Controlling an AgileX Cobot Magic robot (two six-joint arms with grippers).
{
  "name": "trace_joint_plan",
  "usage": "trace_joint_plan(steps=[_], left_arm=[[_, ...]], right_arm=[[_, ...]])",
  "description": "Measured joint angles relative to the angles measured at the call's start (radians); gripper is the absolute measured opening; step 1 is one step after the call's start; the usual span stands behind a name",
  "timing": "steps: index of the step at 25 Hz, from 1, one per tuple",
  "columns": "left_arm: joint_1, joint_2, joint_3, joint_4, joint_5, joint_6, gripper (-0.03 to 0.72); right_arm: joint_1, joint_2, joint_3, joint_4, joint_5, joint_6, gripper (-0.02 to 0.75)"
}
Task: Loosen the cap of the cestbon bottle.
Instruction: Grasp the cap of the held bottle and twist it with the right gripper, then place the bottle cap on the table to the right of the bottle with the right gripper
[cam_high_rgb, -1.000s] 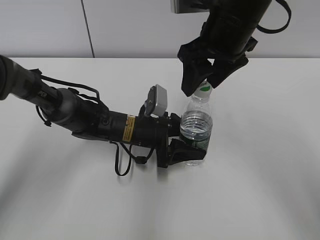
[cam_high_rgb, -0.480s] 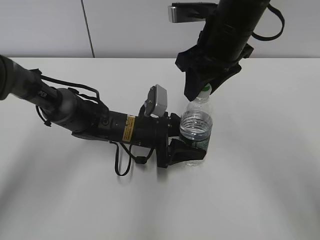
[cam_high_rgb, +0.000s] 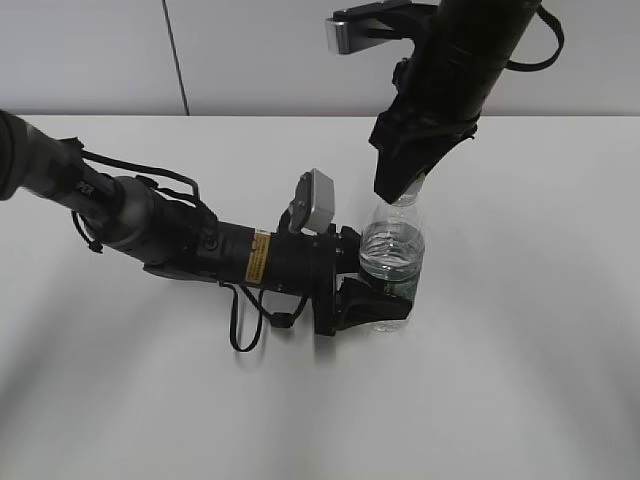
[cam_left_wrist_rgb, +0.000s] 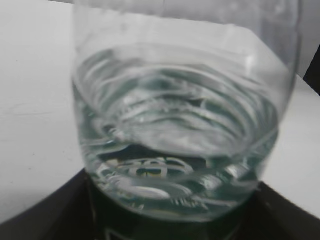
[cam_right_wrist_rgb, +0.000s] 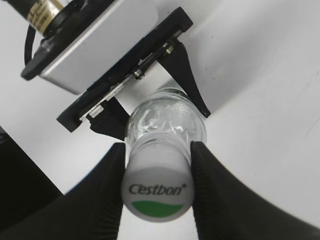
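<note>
The cestbon bottle (cam_high_rgb: 394, 250) stands upright on the white table, clear, with water in it and a dark green label low down. My left gripper (cam_high_rgb: 372, 304) is shut on its lower body; the left wrist view is filled by the bottle (cam_left_wrist_rgb: 185, 130). My right gripper (cam_high_rgb: 405, 180) comes down from above and is shut on the cap, which it hides in the exterior view. In the right wrist view the white cap (cam_right_wrist_rgb: 158, 187) with a green patch and "Cestbon" print sits between the two black fingers (cam_right_wrist_rgb: 156, 172), both touching its sides.
The left arm (cam_high_rgb: 180, 235) lies low across the table from the left. The white table (cam_high_rgb: 520, 350) spreads all around the bottle. A pale wall stands behind its far edge.
My right gripper has come down and turned over the bottle top; the cap, seen with its green patch earlier, is now covered by the fingers. The left arm and the bottle have not moved.
</note>
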Motion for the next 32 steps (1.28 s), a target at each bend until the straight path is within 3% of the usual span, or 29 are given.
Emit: trace_joint_plan(steps=[6,22,32], left_arm=[[0.0,0.0,0.0,0.0,0.0,0.0,0.531],[0.0,0.0,0.0,0.0,0.0,0.0,0.531],[0.0,0.0,0.0,0.0,0.001,0.0,0.531]], right_arm=[[0.0,-0.002,0.0,-0.002,0.0,-0.203,0.303],[0.0,-0.05,0.0,-0.009,0.0,-0.233,0.3],[-0.045,-0.138,0.0,-0.099,0.0,0.111,0.3]])
